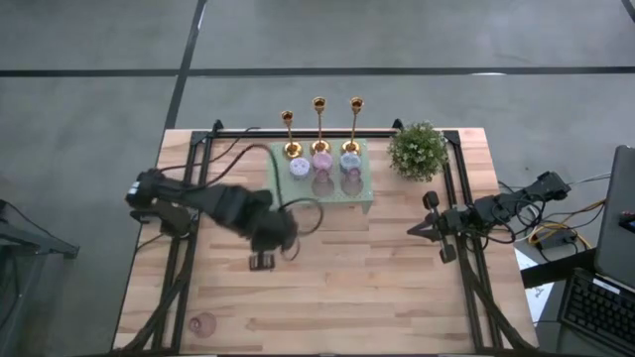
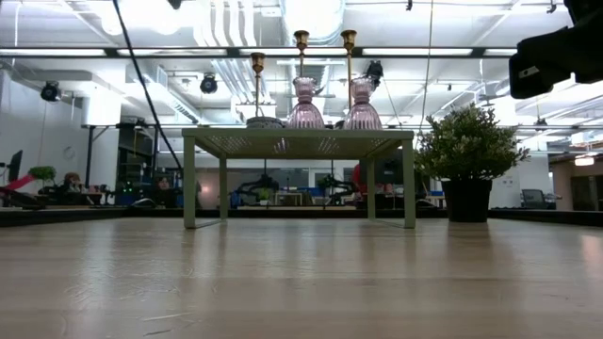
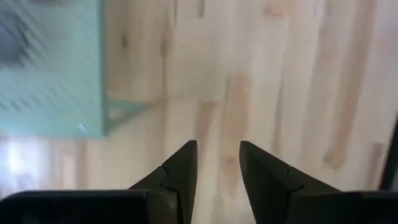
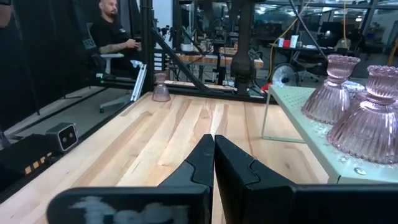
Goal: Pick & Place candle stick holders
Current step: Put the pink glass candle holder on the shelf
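Three gold candlesticks (image 1: 319,127) stand by their round bases along the far edge of the pale green stand (image 1: 365,194). Several small pastel cup-like holders (image 1: 321,162) sit on the stand's top; two pink ones show in the right wrist view (image 4: 367,118). One more pink holder (image 1: 203,324) stands alone at the table's near left, and also shows in the right wrist view (image 4: 161,90). My left gripper (image 3: 219,146) is open and empty above bare table near the stand's near left corner (image 1: 262,261). My right gripper (image 4: 213,140) is shut and empty to the right of the stand (image 1: 412,230).
A bushy green potted plant (image 1: 417,151) stands at the far right beside the stand, and shows in the low view (image 2: 468,151). Bare wooden table (image 1: 377,288) lies on the near side of the stand. A person sits beyond the table (image 4: 115,37).
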Robot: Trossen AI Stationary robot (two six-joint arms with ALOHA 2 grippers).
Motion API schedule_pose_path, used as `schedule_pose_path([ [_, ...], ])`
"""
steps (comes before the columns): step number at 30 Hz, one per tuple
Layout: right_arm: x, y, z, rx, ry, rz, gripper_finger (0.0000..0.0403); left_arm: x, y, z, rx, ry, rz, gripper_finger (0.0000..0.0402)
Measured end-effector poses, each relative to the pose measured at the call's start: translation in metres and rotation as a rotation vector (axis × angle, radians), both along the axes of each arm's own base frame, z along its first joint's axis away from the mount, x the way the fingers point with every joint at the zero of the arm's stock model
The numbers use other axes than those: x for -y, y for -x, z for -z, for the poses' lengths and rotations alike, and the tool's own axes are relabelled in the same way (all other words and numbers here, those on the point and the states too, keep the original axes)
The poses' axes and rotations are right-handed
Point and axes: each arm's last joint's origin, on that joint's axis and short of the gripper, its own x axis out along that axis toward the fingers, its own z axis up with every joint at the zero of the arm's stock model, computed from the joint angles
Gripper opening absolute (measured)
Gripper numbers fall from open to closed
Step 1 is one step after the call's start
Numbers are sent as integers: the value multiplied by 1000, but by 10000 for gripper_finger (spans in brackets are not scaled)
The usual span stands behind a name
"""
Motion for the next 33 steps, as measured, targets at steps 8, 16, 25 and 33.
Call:
schedule_pose_path([
  [8,0,0,0,-4,4,-2,8,54,39,14,-31,65,-155,122],
  [16,0,0,0,-5,3,-2,8,108,73,44,-110,133,-365,122],
  [25,0,0,0,-4,2,-2,8,170,114,74,-29,296,-437,122],
  [33,0,0,0,-4,3,-3,8,197,159,100,-62,351,-589,122],
])
